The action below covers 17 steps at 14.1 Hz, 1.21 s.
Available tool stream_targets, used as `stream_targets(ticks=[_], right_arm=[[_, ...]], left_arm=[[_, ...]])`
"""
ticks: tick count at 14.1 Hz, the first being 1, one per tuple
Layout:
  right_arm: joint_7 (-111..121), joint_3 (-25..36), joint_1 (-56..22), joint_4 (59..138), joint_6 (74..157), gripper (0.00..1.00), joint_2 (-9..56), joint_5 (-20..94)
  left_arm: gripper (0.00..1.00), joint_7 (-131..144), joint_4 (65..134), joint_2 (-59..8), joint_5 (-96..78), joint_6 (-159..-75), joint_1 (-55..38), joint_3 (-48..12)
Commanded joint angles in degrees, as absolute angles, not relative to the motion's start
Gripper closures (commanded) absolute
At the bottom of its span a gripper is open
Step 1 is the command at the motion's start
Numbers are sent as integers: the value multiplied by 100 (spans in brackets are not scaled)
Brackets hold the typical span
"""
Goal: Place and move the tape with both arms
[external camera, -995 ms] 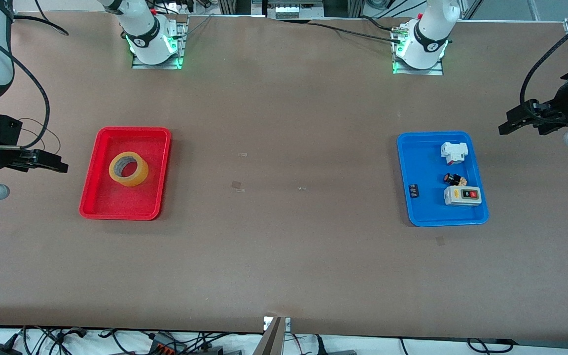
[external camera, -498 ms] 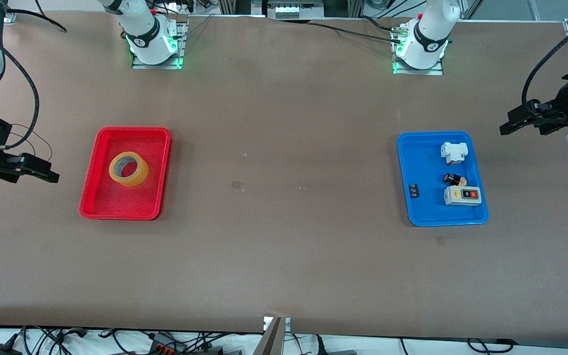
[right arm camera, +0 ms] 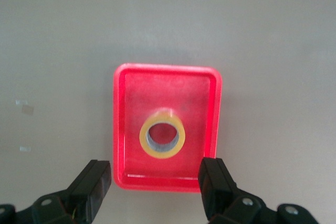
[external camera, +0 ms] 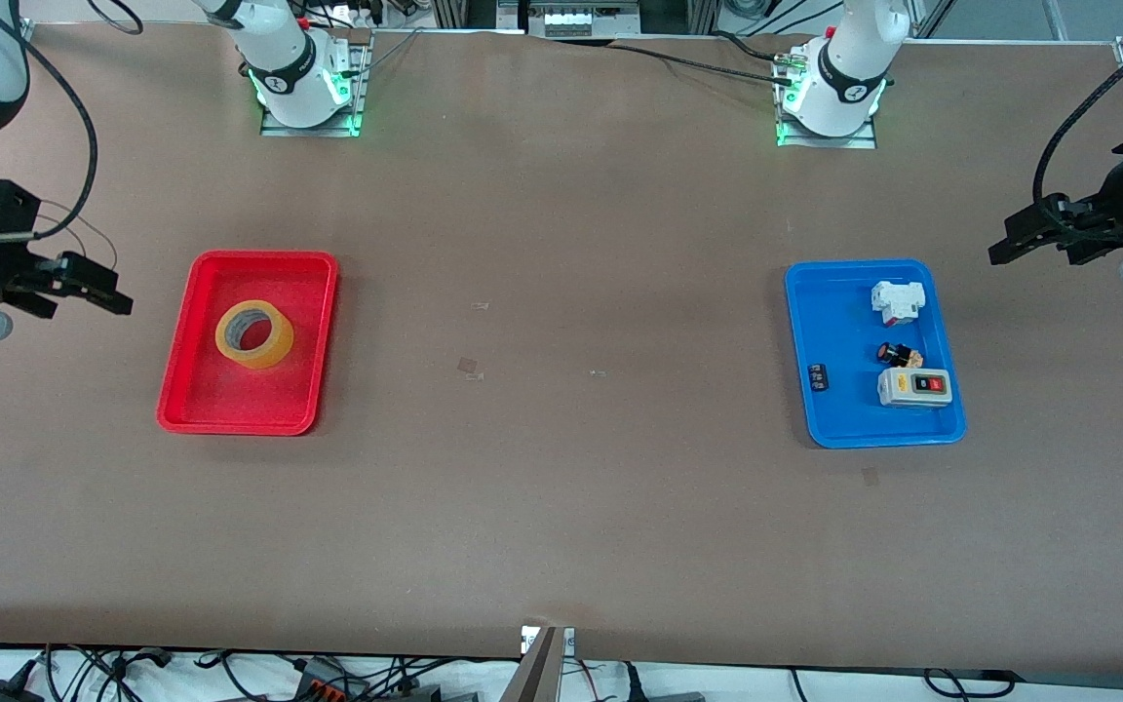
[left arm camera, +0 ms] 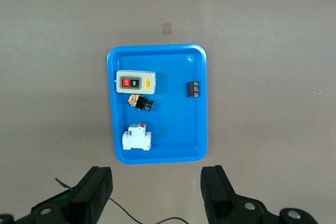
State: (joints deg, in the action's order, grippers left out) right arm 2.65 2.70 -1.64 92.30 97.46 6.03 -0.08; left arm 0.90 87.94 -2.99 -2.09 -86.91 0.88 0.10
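The right gripper [external camera: 94, 291] has moved only a little since a second ago, and now hangs over the bare table beside the red tray [external camera: 193, 331]. Its fingers are wide apart and hold nothing. The tape [external camera: 253, 334] lies flat in that tray. To grab it well, the gripper should come over the roll and squeeze its sides. The left gripper [external camera: 1015, 244] waits, fingers apart, near the blue tray [external camera: 839, 419].
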Motion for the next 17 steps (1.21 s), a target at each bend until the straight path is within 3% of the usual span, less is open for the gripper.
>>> stream_targets(ticks=[1,13,17], right_arm=[[413,290,-114,9993,10046,0,88,97],[343,273,-97,9730,9756,0,62,114],[343,-60,253,9738,9747,0,53,88]], left_arm=[[0,123,8719,-264,-202,-8587,88,0],[0,132,8727,-264,-193,-8587,79,-9],[0,132,8728,-264,-193,-8587,79,-9]])
